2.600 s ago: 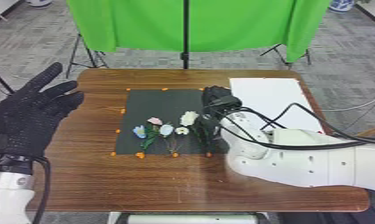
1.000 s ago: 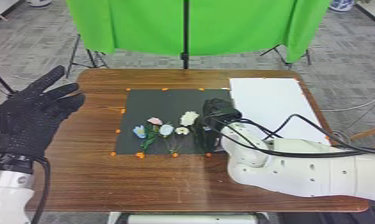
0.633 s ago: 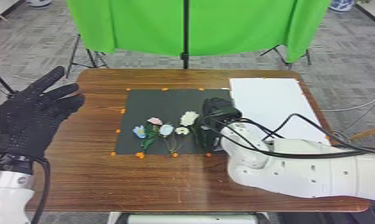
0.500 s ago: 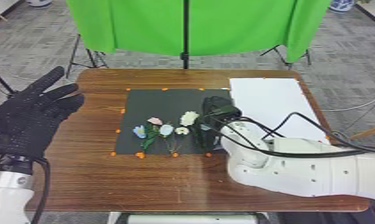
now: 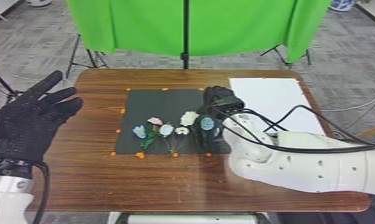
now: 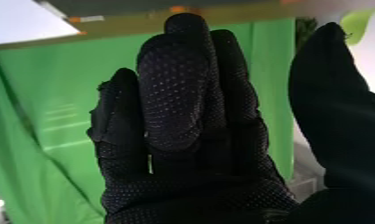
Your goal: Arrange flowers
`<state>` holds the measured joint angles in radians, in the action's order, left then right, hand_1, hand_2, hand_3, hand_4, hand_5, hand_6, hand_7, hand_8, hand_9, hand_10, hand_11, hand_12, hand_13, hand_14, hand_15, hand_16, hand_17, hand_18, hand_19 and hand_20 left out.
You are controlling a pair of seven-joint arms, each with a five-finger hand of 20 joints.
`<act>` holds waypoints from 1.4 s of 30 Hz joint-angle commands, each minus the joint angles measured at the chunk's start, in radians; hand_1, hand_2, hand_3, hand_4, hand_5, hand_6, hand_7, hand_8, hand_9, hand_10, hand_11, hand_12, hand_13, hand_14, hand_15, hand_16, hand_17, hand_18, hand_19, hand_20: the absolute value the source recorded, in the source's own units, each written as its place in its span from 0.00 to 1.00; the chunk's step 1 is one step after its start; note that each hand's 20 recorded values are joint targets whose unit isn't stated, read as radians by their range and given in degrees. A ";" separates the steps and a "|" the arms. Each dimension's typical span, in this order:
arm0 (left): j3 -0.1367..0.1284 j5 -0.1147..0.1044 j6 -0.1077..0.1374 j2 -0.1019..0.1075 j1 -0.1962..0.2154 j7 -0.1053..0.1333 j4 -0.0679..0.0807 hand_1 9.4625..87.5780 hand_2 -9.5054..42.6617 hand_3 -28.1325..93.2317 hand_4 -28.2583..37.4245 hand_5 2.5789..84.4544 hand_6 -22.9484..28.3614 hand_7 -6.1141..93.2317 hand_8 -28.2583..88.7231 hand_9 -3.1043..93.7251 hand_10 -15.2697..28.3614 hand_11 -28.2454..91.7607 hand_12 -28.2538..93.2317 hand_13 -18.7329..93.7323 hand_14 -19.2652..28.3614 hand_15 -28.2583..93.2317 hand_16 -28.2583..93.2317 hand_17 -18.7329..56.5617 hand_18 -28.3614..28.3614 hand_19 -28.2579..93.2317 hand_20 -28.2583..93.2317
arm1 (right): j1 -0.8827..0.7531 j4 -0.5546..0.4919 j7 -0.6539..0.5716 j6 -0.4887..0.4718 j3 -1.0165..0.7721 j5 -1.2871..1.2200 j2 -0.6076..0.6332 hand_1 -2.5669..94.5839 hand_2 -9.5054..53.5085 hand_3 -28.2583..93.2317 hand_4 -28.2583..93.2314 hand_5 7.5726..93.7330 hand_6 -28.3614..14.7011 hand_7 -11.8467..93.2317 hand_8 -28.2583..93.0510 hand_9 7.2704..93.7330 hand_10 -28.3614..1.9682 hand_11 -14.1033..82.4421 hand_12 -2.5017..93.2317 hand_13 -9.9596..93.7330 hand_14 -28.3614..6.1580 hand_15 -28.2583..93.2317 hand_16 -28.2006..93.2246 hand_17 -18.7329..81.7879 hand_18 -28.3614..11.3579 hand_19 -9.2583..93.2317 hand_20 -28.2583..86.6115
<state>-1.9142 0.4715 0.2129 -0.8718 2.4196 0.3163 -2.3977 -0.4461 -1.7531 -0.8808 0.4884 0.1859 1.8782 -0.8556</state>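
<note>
Beside the flowers, my right hand [image 5: 221, 101] is over the right part of the black mat [image 5: 157, 104] in the head view, and a blue-green flower [image 5: 207, 123] lies just below it. To the left on the mat are a white rose [image 5: 189, 118], a small white flower [image 5: 182, 130], a pale blue one [image 5: 167, 130], a pink one [image 5: 155, 121] and a blue one [image 5: 140, 132], with green stems below. In the right wrist view, the right hand [image 6: 197, 185] is open, its thumb apart from the fingers. My left hand [image 5: 28, 127], open, is at the table's left side.
A white sheet [image 5: 268, 97] lies right of the black mat, partly behind the right arm and its cables. Orange dots mark the mat's edges. The brown table [image 5: 157, 185] extends toward the front, and a green cloth [image 5: 148, 25] hangs beyond its far edge.
My right hand has moved toward the table's far side, leaving more of the blue-green flower uncovered. The left hand has shifted slightly. The other flowers have stayed put.
</note>
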 commanded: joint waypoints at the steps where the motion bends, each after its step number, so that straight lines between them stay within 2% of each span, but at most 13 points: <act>1: 0.000 -0.001 0.023 -0.024 0.044 0.010 -0.006 0.18 0.31 0.88 0.10 0.39 0.62 0.22 0.16 0.39 0.84 0.50 0.34 0.41 1.00 0.75 0.14 0.18 0.96 0.74 0.45 | -0.264 -0.167 0.145 -0.028 -0.423 -0.200 0.170 0.34 0.05 0.88 0.02 0.66 0.57 0.32 0.11 0.71 0.45 0.42 0.19 0.80 0.62 0.78 0.37 0.60 0.25 0.99 0.40; 3: -0.002 0.000 0.026 -0.028 0.055 0.013 -0.006 0.18 0.31 0.88 0.10 0.39 0.62 0.22 0.16 0.39 0.84 0.50 0.34 0.41 1.00 0.75 0.14 0.18 0.96 0.74 0.45 | -0.437 -0.206 0.233 -0.051 -0.651 -0.358 0.190 0.33 0.08 0.88 0.02 0.64 0.58 0.31 0.12 0.69 0.45 0.40 0.19 0.77 0.58 0.76 0.36 0.57 0.24 0.96 0.36; 5: -0.005 0.000 0.026 -0.033 0.062 0.013 -0.006 0.18 0.31 0.88 0.10 0.39 0.62 0.22 0.16 0.38 0.84 0.50 0.33 0.41 1.00 0.74 0.14 0.18 0.96 0.74 0.45 | -0.550 -0.242 0.250 0.015 -0.792 -0.473 0.198 0.31 0.16 0.88 0.03 0.63 0.58 0.31 0.12 0.68 0.43 0.39 0.18 0.75 0.52 0.74 0.35 0.54 0.22 0.92 0.34; 10: -0.005 0.003 0.022 -0.038 0.075 0.018 0.000 0.18 0.31 0.88 0.09 0.40 0.62 0.22 0.16 0.38 0.83 0.48 0.33 0.40 1.00 0.73 0.13 0.17 0.97 0.72 0.44 | -0.774 -0.287 0.388 0.016 -1.075 -0.731 0.223 0.28 0.20 0.88 0.03 0.61 0.57 0.29 0.12 0.66 0.38 0.36 0.18 0.70 0.43 0.71 0.33 0.48 0.18 0.85 0.30; 13: -0.010 0.006 0.010 -0.040 0.079 0.019 0.009 0.17 0.31 0.87 0.08 0.40 0.60 0.21 0.16 0.37 0.81 0.46 0.33 0.40 1.00 0.71 0.13 0.15 0.97 0.69 0.42 | -0.864 -0.284 0.464 0.001 -1.185 -0.859 0.231 0.26 0.22 0.88 0.03 0.59 0.56 0.28 0.12 0.62 0.39 0.35 0.17 0.66 0.38 0.67 0.32 0.43 0.13 0.80 0.29; 15: -0.010 0.003 0.014 -0.042 0.077 0.015 0.015 0.17 0.32 0.87 0.08 0.41 0.60 0.21 0.16 0.37 0.80 0.45 0.33 0.39 1.00 0.69 0.14 0.14 0.96 0.67 0.41 | -0.911 -0.273 0.527 -0.011 -1.238 -0.937 0.235 0.26 0.23 0.88 0.03 0.58 0.57 0.28 0.12 0.60 0.40 0.33 0.17 0.62 0.34 0.64 0.31 0.39 0.10 0.76 0.29; 17: -0.015 0.006 0.003 -0.047 0.072 0.000 0.024 0.16 0.32 0.87 0.07 0.41 0.59 0.20 0.16 0.37 0.80 0.45 0.33 0.39 1.00 0.69 0.14 0.14 0.96 0.67 0.40 | -0.973 -0.264 0.605 -0.024 -1.302 -1.057 0.237 0.25 0.22 0.89 0.02 0.56 0.58 0.27 0.13 0.58 0.41 0.32 0.16 0.60 0.32 0.60 0.31 0.36 0.10 0.72 0.29; 25: -0.032 -0.013 0.005 -0.057 0.102 0.025 0.040 0.15 0.31 0.87 0.05 0.38 0.56 0.20 0.16 0.37 0.80 0.45 0.33 0.38 0.99 0.68 0.16 0.13 0.96 0.67 0.39 | -1.087 -0.223 0.812 -0.083 -1.405 -1.329 0.258 0.23 0.24 0.90 0.01 0.50 0.61 0.27 0.13 0.50 0.44 0.27 0.16 0.50 0.29 0.51 0.33 0.27 0.10 0.61 0.32; 28: -0.041 -0.017 0.002 -0.057 0.121 0.055 0.040 0.14 0.31 0.87 0.05 0.36 0.55 0.20 0.16 0.37 0.80 0.45 0.34 0.38 0.99 0.68 0.16 0.13 0.96 0.67 0.39 | -1.117 -0.212 0.869 -0.096 -1.427 -1.384 0.262 0.22 0.24 0.90 0.01 0.50 0.62 0.27 0.13 0.49 0.44 0.26 0.16 0.48 0.29 0.51 0.33 0.26 0.10 0.60 0.33; 31: -0.044 -0.021 -0.004 -0.059 0.134 0.069 0.045 0.14 0.31 0.87 0.04 0.36 0.55 0.20 0.16 0.37 0.80 0.45 0.34 0.38 0.99 0.68 0.16 0.13 0.96 0.67 0.39 | -1.129 -0.197 0.905 -0.131 -1.437 -1.449 0.264 0.21 0.25 0.91 0.00 0.49 0.63 0.26 0.13 0.49 0.45 0.26 0.16 0.46 0.29 0.50 0.34 0.25 0.10 0.59 0.34; 34: -0.040 -0.023 -0.010 -0.059 0.131 0.062 0.051 0.13 0.31 0.87 0.03 0.35 0.55 0.20 0.16 0.37 0.80 0.44 0.34 0.38 0.99 0.67 0.16 0.12 0.96 0.67 0.38 | -1.123 -0.189 0.907 -0.127 -1.424 -1.445 0.271 0.21 0.25 0.91 0.00 0.48 0.64 0.26 0.13 0.49 0.45 0.26 0.17 0.45 0.28 0.49 0.34 0.23 0.09 0.58 0.35; 37: -0.038 -0.029 -0.011 -0.054 0.135 0.073 0.053 0.13 0.31 0.88 0.02 0.35 0.54 0.20 0.16 0.36 0.80 0.44 0.34 0.37 0.98 0.66 0.16 0.12 0.96 0.67 0.38 | -1.131 -0.187 0.929 -0.153 -1.427 -1.491 0.278 0.21 0.25 0.91 0.00 0.48 0.64 0.27 0.13 0.49 0.47 0.26 0.17 0.45 0.28 0.49 0.35 0.23 0.09 0.58 0.35; 42: -0.037 -0.025 -0.011 -0.053 0.123 0.060 0.056 0.13 0.31 0.88 0.02 0.35 0.54 0.21 0.16 0.36 0.80 0.44 0.34 0.37 0.98 0.66 0.17 0.12 0.97 0.67 0.38 | -1.150 -0.188 0.917 -0.158 -1.444 -1.482 0.271 0.21 0.26 0.91 0.00 0.47 0.65 0.27 0.13 0.50 0.47 0.26 0.17 0.45 0.29 0.49 0.35 0.22 0.09 0.58 0.36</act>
<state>-1.9555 0.4531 0.2116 -0.9190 2.5333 0.3854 -2.3522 -1.5613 -1.9378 0.0342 0.3503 -1.2363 0.4042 -0.5848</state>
